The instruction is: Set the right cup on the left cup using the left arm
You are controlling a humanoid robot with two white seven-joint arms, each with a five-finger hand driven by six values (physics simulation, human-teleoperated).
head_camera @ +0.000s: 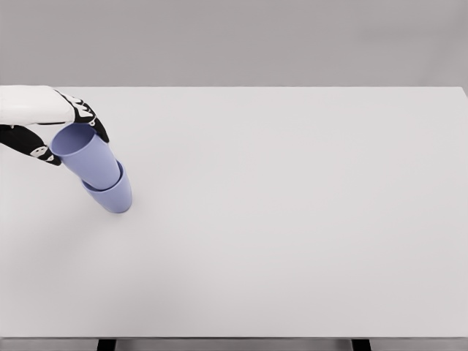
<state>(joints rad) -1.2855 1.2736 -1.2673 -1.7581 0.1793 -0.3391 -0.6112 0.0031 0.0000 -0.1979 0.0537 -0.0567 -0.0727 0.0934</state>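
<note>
So my left hand is wrapped around the rim end of the upper cup, fingers on both sides of it, and that cup's bottom is already poking down into the lower cup, which sits on the table near the left edge. The catch is that both cups look tilted toward me, leaning up and to the left, so I can't tell if the lower one is flat on its base or tipped up with the stack.

If I were giving myself advice here: straighten the top cup so its axis lines up with the bottom one, ease it down until it seats, and only then loosen the fingers. Letting go while it's leaning like this looks like a good way to topple both, in my opinion. Slow and vertical is the move.

The table is plain white and matte, with a bare grey wall behind it. Two dark table legs peek out at the bottom edge. My right arm isn't visible anywhere.
</note>
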